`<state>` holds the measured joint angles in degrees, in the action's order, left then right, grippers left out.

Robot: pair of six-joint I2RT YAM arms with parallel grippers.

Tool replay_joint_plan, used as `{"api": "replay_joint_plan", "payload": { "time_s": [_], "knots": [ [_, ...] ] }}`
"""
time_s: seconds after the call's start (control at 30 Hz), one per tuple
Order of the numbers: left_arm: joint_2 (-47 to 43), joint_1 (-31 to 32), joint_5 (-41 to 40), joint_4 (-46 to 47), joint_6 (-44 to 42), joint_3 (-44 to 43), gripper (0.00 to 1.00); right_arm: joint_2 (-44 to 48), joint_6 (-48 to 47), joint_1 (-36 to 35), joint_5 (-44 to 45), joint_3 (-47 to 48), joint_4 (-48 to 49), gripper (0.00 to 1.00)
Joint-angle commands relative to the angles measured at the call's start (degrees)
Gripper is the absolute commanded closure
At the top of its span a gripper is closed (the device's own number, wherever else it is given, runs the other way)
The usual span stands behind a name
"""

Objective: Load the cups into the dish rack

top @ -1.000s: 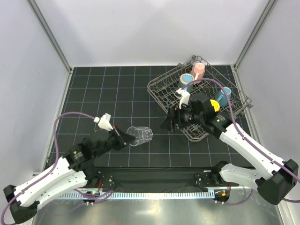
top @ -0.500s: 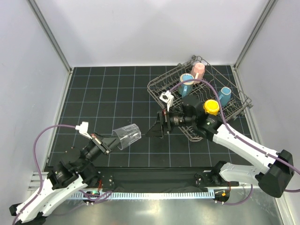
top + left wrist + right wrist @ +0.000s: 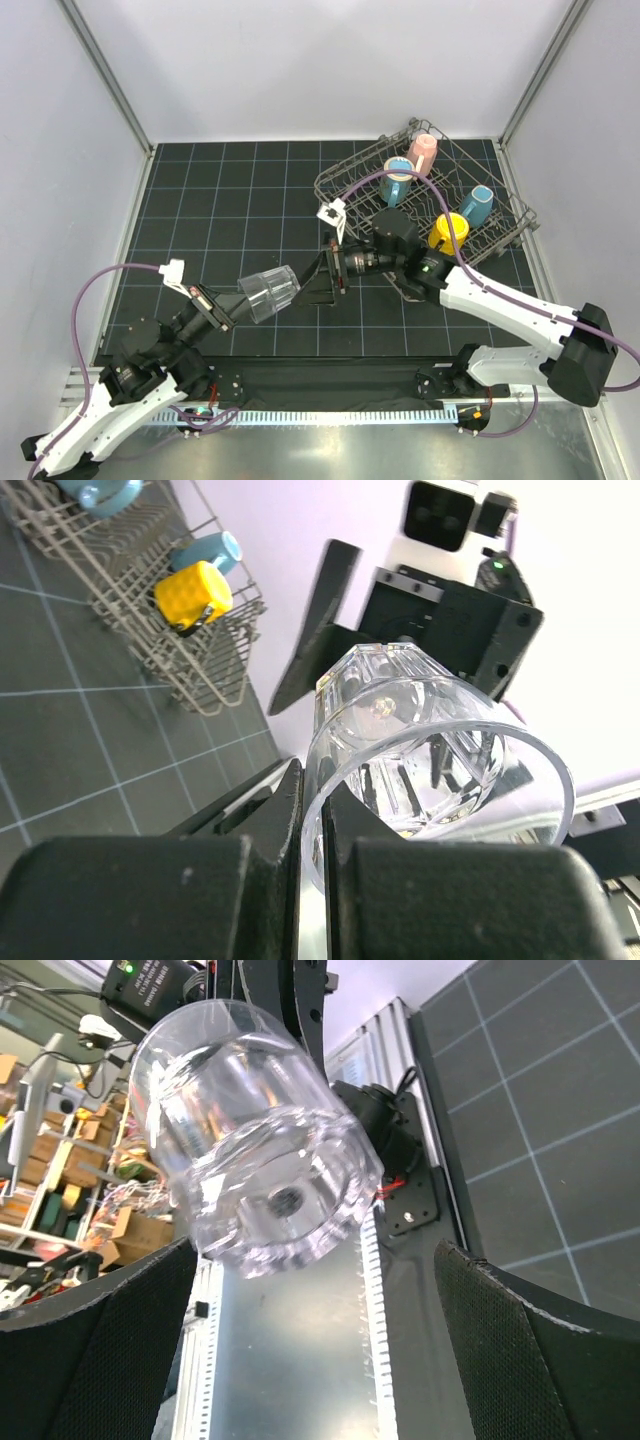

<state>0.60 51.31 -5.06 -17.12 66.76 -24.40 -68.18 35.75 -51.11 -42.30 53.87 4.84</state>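
Clear glass tumbler [image 3: 268, 292] held aloft, rim pinched by left tool [image 3: 232, 303], right tool [image 3: 320, 275] spread wide, facing its base

Up high, behind the near edge of the tabletop [image 3: 250, 200], the top camera looks down and forward over everything. It is far enough off that the glass [image 3: 268, 292] shows small, with the rack [image 3: 345, 185] beyond it to the right. The left wrist camera sits hard against the glass, just behind its open mouth. It sights along the left pincer [image 3: 312, 800], through the glass, to the right pincer [image 3: 325, 275] and the rack past it. The right wrist camera faces the other way: from just beyond the glass it looks close up at its base, back toward the tabletop's near edge. All three views share the glass; top and left wrist also share the rack.
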Motion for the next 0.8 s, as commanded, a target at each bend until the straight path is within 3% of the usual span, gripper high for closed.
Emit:
{"api": "replay_joint_plan", "payload": {
  "time_s": [0.0,0.47,0.77],
  "knots": [
    [-3.0,0.2,2.5,7.6,-0.8,-0.2,1.0,-1.2,4.0,-1.0,-2.7,1.5,9.8,0.0],
    [-3.0,0.2,4.7,9.4,0.0,0.6,1.0,-5.8,11.4,-4.4,-3.7,3.6,21.1,0.0],
    [-3.1,0.2,4.7,9.4,0.2,0.8,1.0,-7.1,13.5,-5.0,-3.3,3.7,22.8,0.02]
  ]
}}
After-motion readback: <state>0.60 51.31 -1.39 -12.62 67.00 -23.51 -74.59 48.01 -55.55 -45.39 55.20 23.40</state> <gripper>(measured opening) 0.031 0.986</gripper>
